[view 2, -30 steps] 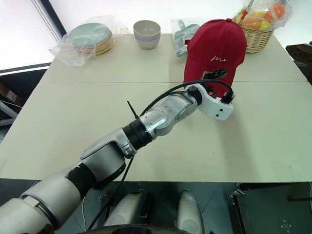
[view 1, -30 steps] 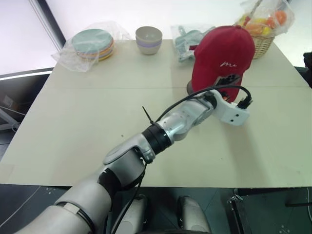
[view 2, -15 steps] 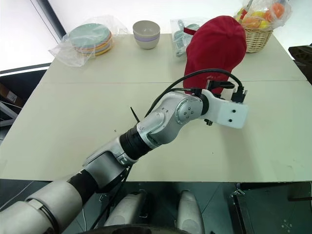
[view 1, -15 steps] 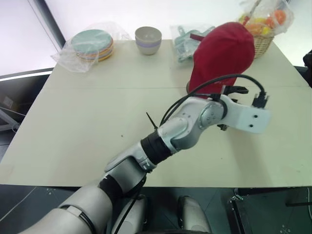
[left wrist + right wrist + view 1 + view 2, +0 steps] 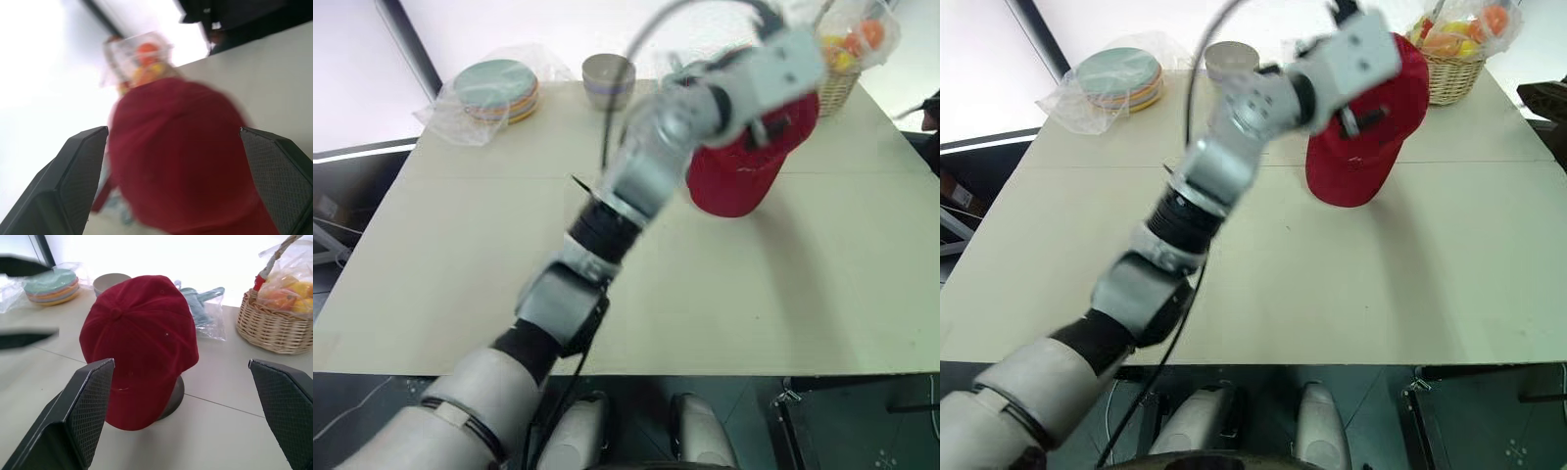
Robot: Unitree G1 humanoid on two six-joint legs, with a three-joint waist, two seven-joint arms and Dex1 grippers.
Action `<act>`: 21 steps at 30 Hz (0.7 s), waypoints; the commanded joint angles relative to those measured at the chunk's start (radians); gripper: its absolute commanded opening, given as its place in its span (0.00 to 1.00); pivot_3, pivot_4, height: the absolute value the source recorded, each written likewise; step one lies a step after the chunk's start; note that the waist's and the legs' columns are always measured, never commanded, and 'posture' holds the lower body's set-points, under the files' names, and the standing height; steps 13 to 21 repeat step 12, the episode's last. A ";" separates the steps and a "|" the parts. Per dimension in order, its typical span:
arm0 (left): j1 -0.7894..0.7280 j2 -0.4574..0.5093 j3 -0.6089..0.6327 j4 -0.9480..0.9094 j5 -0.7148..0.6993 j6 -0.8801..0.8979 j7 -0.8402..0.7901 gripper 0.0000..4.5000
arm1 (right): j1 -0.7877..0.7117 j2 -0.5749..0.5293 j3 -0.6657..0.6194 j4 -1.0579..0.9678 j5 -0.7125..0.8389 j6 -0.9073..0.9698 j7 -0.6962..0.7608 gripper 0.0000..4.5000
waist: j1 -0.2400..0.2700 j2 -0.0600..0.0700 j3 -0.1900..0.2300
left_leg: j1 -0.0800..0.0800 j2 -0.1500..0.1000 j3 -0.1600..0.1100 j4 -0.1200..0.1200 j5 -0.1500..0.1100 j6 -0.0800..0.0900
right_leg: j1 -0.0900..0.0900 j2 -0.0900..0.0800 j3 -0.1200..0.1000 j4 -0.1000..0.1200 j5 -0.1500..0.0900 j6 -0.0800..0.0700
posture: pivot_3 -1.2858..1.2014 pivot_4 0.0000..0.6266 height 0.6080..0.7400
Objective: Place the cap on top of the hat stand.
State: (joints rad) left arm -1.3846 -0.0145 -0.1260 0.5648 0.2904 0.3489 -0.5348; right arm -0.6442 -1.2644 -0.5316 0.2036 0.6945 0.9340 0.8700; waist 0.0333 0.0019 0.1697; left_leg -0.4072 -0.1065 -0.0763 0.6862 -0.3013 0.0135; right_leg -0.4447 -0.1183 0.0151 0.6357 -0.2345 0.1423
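Red fabric draws our eye first: the cap (image 5: 139, 340) sits over the hat stand, whose round base (image 5: 173, 399) peeks out beneath it, toward the far right part of the table (image 5: 460, 255). We can read no writing on the cap; any embroidery is hidden or too blurred to make out.

Our left gripper (image 5: 176, 161) is raised near the cap, its two black fingers (image 5: 73, 171) spread wide with the cap between them in the wrist view, not clamped on it. Our right gripper (image 5: 195, 411) faces the cap from the side, fingers (image 5: 83, 401) also wide apart and holding nothing.

At the far right corner stands a wicker basket (image 5: 266, 325) of wrapped fruit. Along the far edge we see a bowl (image 5: 607, 78), and toward the far left corner a stack of plates (image 5: 497, 88) in clear plastic. Just behind the cap lies a pale blue-green item in a plastic bag (image 5: 205, 308).
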 commanded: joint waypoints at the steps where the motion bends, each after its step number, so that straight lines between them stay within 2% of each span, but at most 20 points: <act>1: -0.028 0.081 0.160 0.073 -0.177 -0.005 -0.040 1.00 | -0.011 0.010 0.008 0.004 -0.030 -0.102 0.030 1.00 | -0.001 0.000 0.000 | 0.000 0.000 0.000 0.000 0.000 0.000 | 0.000 0.000 0.000 0.000 0.000 0.000 | 0.52 0.24 1.00; 4: 0.004 0.178 0.262 0.064 -0.273 -0.010 -0.033 1.00 | -0.010 0.028 0.026 0.033 -0.056 -0.156 0.044 1.00 | 0.000 0.000 0.000 | -0.001 0.000 0.000 0.000 0.000 0.000 | -0.001 0.000 0.000 0.000 0.000 0.000 | 0.52 0.24 1.00; 8: 0.082 0.298 0.289 0.013 -0.303 0.000 -0.022 1.00 | -0.025 0.062 0.054 0.061 -0.081 -0.205 0.039 1.00 | 0.001 0.000 0.000 | -0.001 0.000 0.000 0.000 0.000 0.000 | -0.001 0.000 0.000 0.000 0.000 0.000 | 0.52 0.24 1.00; 12: 0.219 0.400 0.334 -0.127 -0.351 0.104 -0.013 1.00 | -0.008 0.106 0.094 0.068 -0.115 -0.238 0.035 1.00 | 0.001 0.000 0.000 | -0.001 0.000 -0.001 0.001 0.000 0.000 | -0.001 0.000 0.000 0.000 0.000 0.000 | 0.52 0.24 1.00; 21: 0.219 0.400 0.334 -0.127 -0.351 0.104 -0.013 1.00 | -0.008 0.106 0.094 0.068 -0.115 -0.238 0.035 1.00 | 0.001 0.000 0.000 | -0.001 0.000 -0.001 0.001 0.000 0.000 | -0.001 0.000 0.000 0.000 0.000 0.000 | 0.52 0.24 1.00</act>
